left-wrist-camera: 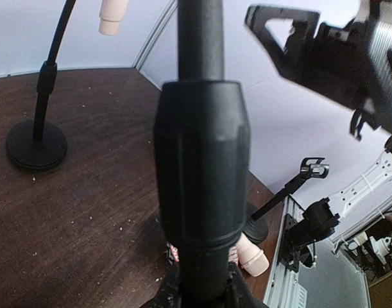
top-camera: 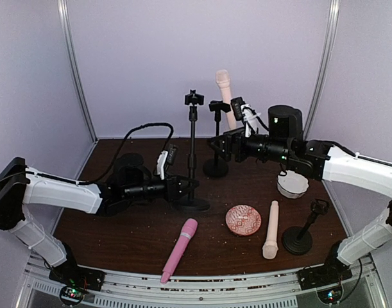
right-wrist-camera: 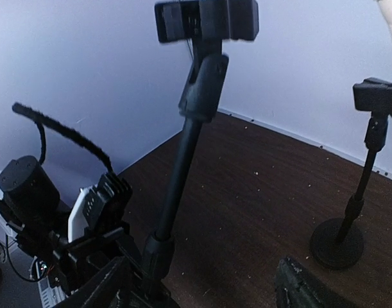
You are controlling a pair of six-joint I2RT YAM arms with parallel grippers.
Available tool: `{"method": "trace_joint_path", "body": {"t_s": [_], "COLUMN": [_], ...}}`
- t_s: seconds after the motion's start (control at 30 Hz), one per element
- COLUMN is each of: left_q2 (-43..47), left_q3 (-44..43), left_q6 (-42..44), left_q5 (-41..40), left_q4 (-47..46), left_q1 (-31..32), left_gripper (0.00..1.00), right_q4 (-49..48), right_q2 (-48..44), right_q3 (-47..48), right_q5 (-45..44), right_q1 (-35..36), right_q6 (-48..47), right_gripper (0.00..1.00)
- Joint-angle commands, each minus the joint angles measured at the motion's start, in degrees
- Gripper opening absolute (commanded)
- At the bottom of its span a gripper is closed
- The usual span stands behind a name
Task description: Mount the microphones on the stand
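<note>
The left pincer [top-camera: 186, 186] is clenched on the pole of the middle stand [top-camera: 193, 141], low down and just above that stand's round base; the left wrist view shows the thick black collar [left-wrist-camera: 202, 167] of the pole filling the centre, with the jaws closed around the pole below it; the stand is upright and its clip at the top is empty; the right pincer [top-camera: 220, 144] is released, its two fingers [right-wrist-camera: 109, 285] spread wide in the right wrist view with nothing between them, and it hangs just beside the far stand [top-camera: 216, 168], a little right of the middle one; one peach microphone [top-camera: 225, 93] stands head up at the clip of that far stand, its lower end clear of the table [top-camera: 119, 237]; the pink microphone [top-camera: 180, 249] lies flat on the near part of the table, head towards the far side, apart from both pincers; the second peach microphone [top-camera: 271, 230] lies flat to the right of it, head towards the near edge, just right of a round patterned pink dish [top-camera: 243, 220]; a third stand [top-camera: 298, 239] sits near the right edge with its pole tilted and its clip empty; a small white round object [top-camera: 292, 185] rests on the table under the right arm
</note>
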State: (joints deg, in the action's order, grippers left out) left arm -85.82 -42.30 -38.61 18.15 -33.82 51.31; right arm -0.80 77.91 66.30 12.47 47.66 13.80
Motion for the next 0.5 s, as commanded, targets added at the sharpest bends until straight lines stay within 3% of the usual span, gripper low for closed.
{"method": "trace_joint_path", "body": {"t_s": [0.0,0.2,0.47], "left_q2": [-0.53,-4.48,-5.15], "left_q3": [0.07,-0.09,-0.69], "left_q6": [-3.35,-9.27,-9.57], "left_q5": [5.03,10.88,10.83], "left_q4": [-14.59,-24.50,-21.95], "left_q1": [-1.06,-1.11,-1.12], "left_gripper": [0.00,0.00,0.00], "right_q4": [-5.07,-12.82,-16.59], "right_q2": [2.37,7.39,12.46], "right_q3": [-2.67,-1.99,1.77], "right_q5": [8.94,18.75,24.27], "right_q1": [0.34,0.45,0.51], "right_q6": [1.87,5.73,11.49], "right_gripper": [0.77,0.77,0.76]}}
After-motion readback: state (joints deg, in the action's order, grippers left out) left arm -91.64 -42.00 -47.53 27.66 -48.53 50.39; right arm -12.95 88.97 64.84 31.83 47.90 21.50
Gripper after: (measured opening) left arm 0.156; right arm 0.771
